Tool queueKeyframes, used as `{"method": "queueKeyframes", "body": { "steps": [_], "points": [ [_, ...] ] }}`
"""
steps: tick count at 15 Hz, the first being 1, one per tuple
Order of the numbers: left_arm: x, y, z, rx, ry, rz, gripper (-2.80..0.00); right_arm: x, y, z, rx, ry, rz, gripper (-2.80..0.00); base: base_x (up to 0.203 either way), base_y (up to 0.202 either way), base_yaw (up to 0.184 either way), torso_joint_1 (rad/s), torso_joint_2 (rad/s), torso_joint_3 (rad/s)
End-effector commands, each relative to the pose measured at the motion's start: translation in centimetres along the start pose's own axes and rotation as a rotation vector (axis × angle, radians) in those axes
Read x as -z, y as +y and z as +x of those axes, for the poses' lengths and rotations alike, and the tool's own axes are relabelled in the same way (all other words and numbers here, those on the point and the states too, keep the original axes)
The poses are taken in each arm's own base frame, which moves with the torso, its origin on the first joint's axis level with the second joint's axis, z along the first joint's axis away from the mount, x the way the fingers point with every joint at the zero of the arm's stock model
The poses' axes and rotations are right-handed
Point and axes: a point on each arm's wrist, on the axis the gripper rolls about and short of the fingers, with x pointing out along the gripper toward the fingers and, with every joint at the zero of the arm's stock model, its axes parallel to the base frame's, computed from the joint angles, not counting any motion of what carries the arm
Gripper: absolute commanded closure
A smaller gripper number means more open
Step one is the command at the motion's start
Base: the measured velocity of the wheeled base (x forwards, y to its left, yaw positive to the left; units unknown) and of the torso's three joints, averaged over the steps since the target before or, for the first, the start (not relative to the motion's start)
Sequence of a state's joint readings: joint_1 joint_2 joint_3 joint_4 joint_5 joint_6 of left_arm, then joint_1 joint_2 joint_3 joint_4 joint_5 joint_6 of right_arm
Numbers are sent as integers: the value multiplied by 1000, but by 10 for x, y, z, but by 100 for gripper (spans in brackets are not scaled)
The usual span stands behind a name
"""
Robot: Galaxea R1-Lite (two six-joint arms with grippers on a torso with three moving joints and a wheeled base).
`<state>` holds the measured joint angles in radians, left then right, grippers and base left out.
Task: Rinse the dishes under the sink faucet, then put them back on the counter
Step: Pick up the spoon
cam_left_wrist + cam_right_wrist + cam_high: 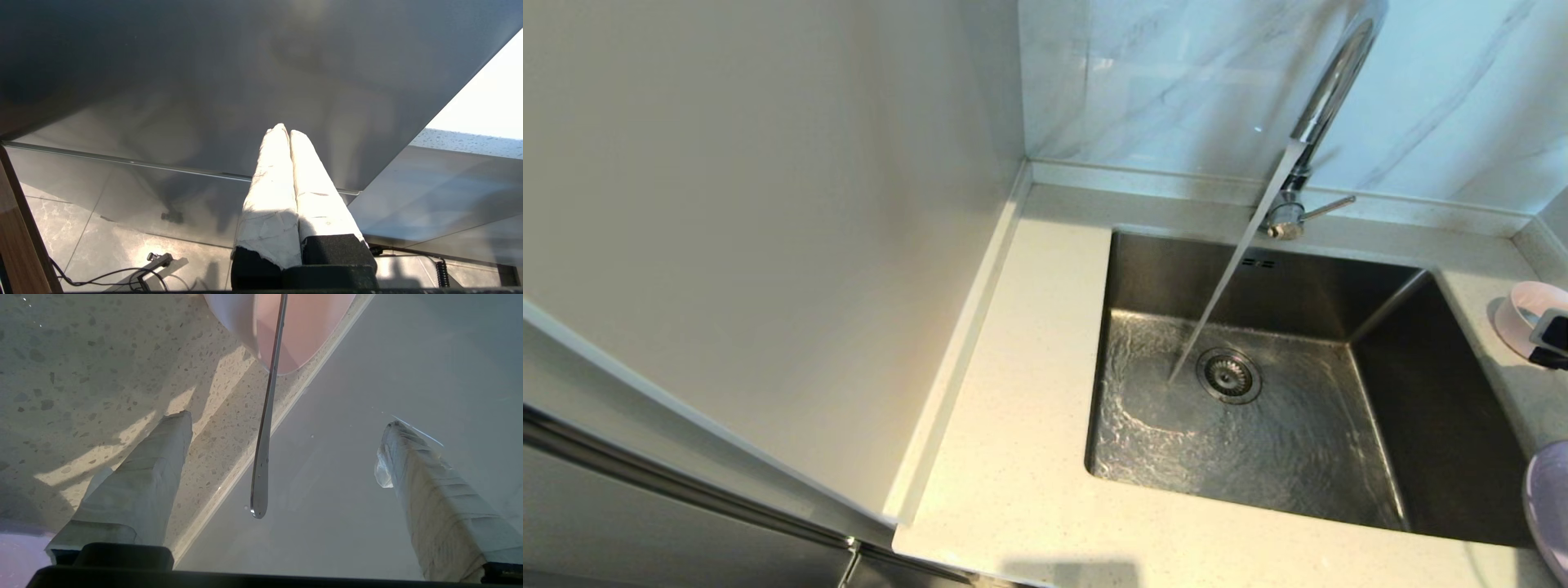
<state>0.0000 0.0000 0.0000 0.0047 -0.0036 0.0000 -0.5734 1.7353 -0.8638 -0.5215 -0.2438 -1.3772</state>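
Water running from faucet into empty sink | bowl, spoon and plate on tabletop right of it | right gripper jaws open astride the spoon handle; I'd close squarely, lift level | left gripper parked, jaws closed empty
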Motion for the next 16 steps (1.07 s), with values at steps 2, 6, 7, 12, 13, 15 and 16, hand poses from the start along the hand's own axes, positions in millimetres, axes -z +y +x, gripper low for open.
{"method": "queueKeyframes", "body": {
  "steps": [2,6,7,12,13,15,16],
  "points": [
    [0,0,0,0,0,0,0,0,0,2,3,1,-7,-280,0,0,0,0,0,0],
    [0,0,0,-1,0,0,0,-1,-1,2,5,1,-7,-280,0,0,0,0,0,0],
    [0,0,0,1,0,0,0,-1,-1,2,5,2,-7,-280,0,0,0,0,0,0],
    [0,0,0,-1,0,0,0,0,1,5,-3,7,-8,-280,0,0,0,0,0,0],
    [0,0,0,-1,0,0,0,-1,2,6,-5,13,-10,-280,0,0,0,0,0,0],
    [0,0,0,-1,0,0,0,-1,2,7,-3,17,-9,-280,0,0,0,0,0,0],
    [0,0,0,-1,0,0,0,-1,1,8,-1,18,-9,-280,0,0,0,0,0,0]
  ]
}}
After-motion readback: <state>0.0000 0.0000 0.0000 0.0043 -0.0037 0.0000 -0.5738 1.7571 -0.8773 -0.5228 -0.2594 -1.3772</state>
